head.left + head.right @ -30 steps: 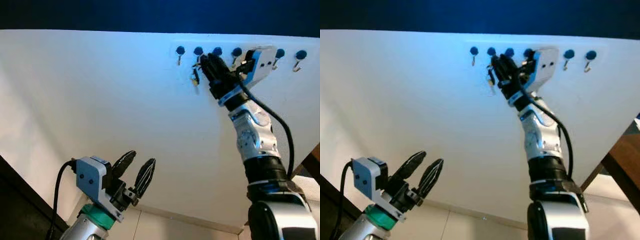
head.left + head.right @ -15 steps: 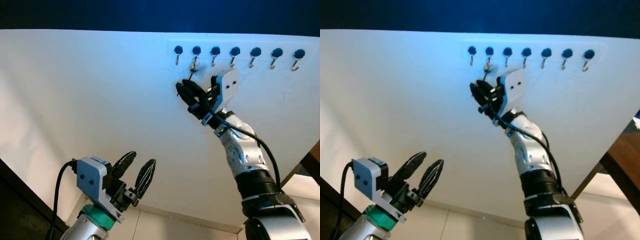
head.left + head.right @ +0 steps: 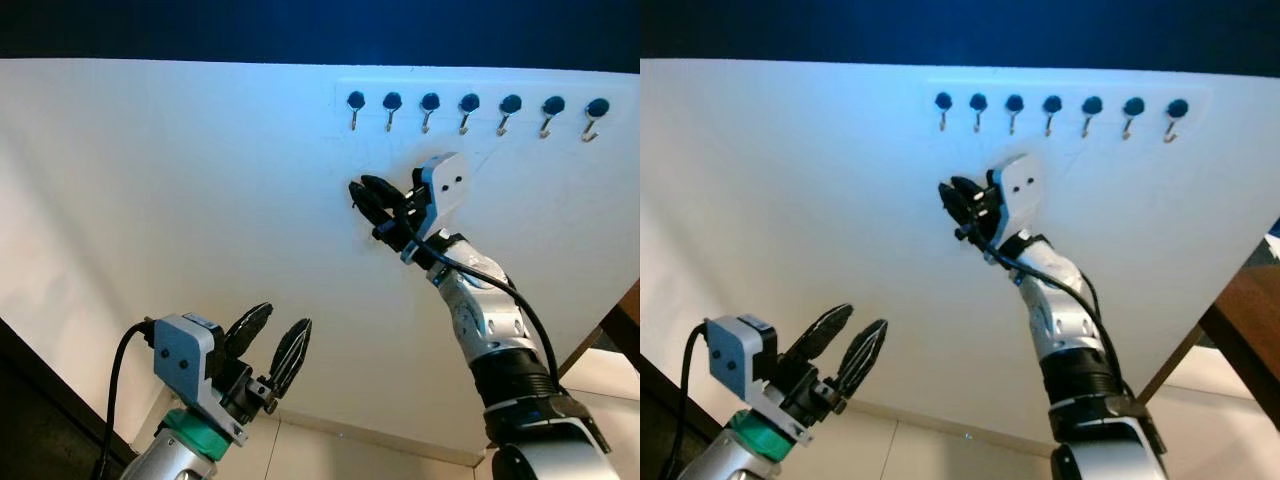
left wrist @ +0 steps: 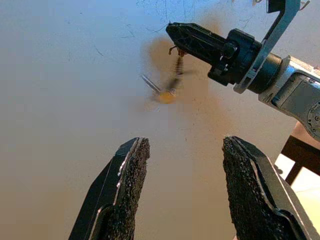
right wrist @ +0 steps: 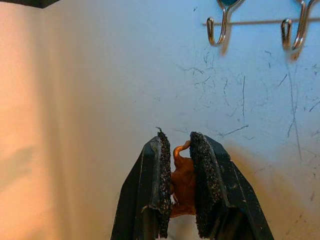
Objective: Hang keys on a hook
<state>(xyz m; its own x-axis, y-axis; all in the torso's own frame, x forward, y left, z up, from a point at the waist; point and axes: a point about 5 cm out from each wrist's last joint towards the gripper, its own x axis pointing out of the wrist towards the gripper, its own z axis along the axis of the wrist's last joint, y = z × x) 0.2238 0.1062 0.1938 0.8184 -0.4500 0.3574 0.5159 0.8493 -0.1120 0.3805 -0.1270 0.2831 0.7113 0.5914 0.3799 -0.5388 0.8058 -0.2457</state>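
A row of several blue-capped metal hooks [image 3: 470, 108] runs along the white wall, and all of them hang bare. My right gripper [image 3: 364, 194] is raised below and left of the row, close to the wall, shut on the keys. Seen from the left wrist, the keys [image 4: 168, 90] dangle blurred under its black fingertips. The right wrist view has an orange-brown piece of the keys [image 5: 183, 180] pinched between the pads [image 5: 202, 150], with two hooks [image 5: 220, 22] above. Low at the left, my left gripper [image 3: 272, 335] is open and holds nothing.
The white wall [image 3: 180, 200] takes up most of the scene, under a dark band [image 3: 300, 25] along the top. A brown wooden piece of furniture [image 3: 1245, 315] stands at the right edge. Pale floor tiles [image 3: 940, 450] lie below the wall.
My right gripper has come down and to the left, away from the hook row, with the keys still in it. The left arm has not moved.
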